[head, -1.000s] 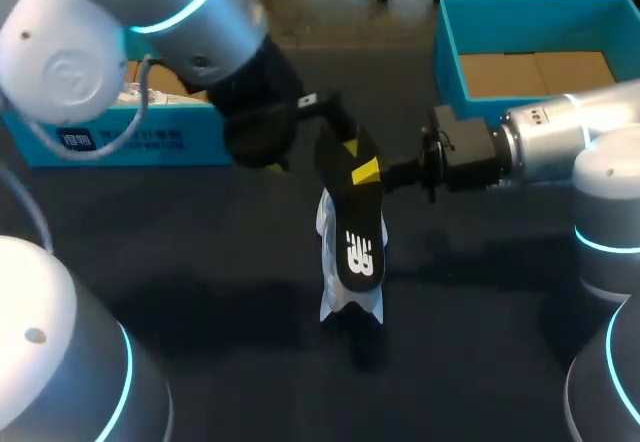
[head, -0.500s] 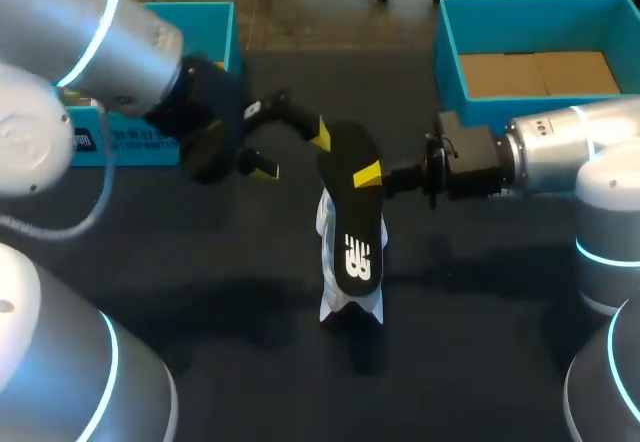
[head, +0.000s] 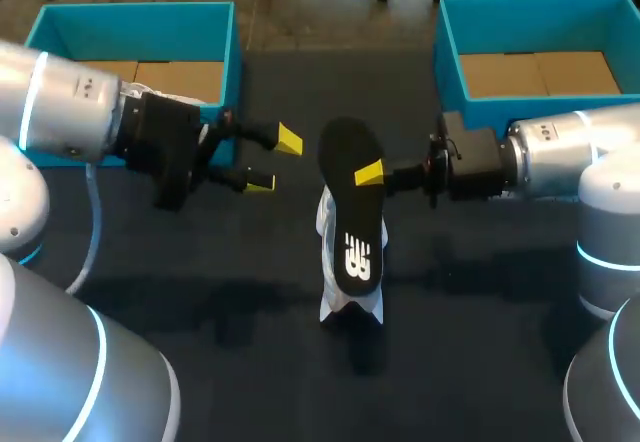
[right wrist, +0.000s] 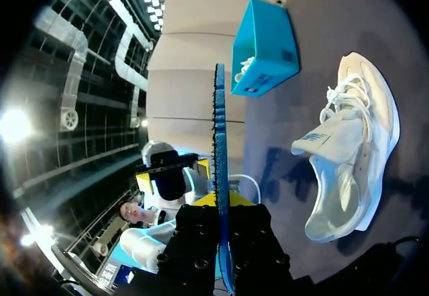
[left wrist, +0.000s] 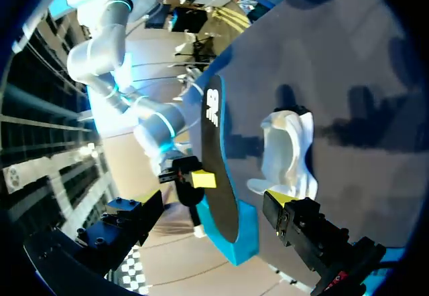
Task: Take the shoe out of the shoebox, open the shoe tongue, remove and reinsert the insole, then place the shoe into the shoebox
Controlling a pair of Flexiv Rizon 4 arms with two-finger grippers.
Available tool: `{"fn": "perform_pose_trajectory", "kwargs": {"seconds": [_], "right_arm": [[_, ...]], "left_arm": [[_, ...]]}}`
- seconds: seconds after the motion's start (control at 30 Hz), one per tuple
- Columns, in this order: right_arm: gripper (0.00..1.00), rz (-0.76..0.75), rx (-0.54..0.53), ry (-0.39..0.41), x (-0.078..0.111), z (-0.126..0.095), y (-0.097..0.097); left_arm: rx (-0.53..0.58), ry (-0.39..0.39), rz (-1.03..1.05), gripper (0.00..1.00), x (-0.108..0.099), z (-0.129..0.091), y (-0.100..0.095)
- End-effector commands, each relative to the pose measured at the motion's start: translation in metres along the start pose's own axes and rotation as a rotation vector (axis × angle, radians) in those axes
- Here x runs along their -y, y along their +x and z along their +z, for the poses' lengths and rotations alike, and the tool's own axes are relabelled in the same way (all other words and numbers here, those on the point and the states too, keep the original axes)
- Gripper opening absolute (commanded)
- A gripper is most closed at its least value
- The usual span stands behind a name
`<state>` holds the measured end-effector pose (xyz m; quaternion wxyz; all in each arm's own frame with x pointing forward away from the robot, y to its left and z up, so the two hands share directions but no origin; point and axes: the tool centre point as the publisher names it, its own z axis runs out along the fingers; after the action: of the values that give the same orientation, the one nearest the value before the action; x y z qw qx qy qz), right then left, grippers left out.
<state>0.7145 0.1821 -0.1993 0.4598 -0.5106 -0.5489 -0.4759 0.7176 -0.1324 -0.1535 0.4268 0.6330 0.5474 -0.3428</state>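
Above the white shoe (head: pixel 345 308) on the table (head: pixel 480 342), the right tool (head: pixel 368 174) pinches the black insole (head: pixel 350 162); left of the shoe, the left tool (head: pixel 276 162) gapes wide, apart.

Shoe (head: pixel 350 309) on table (head: pixel 200 292), centre; insole (head: pixel 352 162) directly above it. Left box (head: pixel 130 14) at rear left, right box (head: pixel 540 4) at rear right.

White logo mark (head: pixel 358 255) printed on the black insole (head: pixel 350 162), at its end nearest the white shoe (head: pixel 350 304); a faint emblem (right wrist: pixel 314 137) marks the shoe's side.
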Motion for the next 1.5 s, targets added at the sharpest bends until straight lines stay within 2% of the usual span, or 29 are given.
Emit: {"fn": "perform_pose_trajectory", "kwargs": {"seconds": [0.03,0.33,0.37,0.43,0.5,0.73,0.9,1.0,1.3,1.5], "right_arm": [[0.0,0.006,-0.01,-0.006,0.005,0.001,-0.003],[0.0,0.012,-0.015,-0.024,0.008,-0.002,-0.008],[0.0,0.011,-0.016,-0.024,0.008,-0.002,-0.008],[0.0,0.014,-0.019,-0.019,0.008,-0.002,-0.011],[0.0,0.016,-0.02,-0.016,0.008,-0.002,-0.011],[0.0,0.012,-0.021,-0.02,0.008,-0.005,-0.013],[0.0,-0.013,-0.06,-0.043,0.009,-0.003,-0.014],[0.0,-0.016,-0.065,-0.049,0.009,-0.003,-0.013],[0.0,0.005,-0.062,-0.051,0.01,0.001,-0.006],[0.0,0.021,-0.065,-0.054,0.011,0.011,-0.003]], "left_arm": [[0.163,-0.005,0.003,1.0,0.001,0.002,0.004],[0.163,-0.005,0.003,1.0,0.001,0.002,0.004],[0.154,-0.029,-0.065,1.0,-0.001,0.004,0.006],[0.143,0.001,-0.108,1.0,-0.004,0.005,0.008],[0.146,-0.008,-0.163,1.0,-0.006,0.006,0.009],[0.249,-0.104,-0.195,1.0,-0.011,0.016,0.008],[0.302,-0.132,-0.233,1.0,-0.013,0.026,0.008],[0.31,-0.121,-0.235,1.0,-0.012,0.031,0.009],[0.335,-0.156,-0.165,1.0,-0.019,0.043,0.021],[0.368,-0.187,-0.135,1.0,-0.023,0.05,0.028]]}}
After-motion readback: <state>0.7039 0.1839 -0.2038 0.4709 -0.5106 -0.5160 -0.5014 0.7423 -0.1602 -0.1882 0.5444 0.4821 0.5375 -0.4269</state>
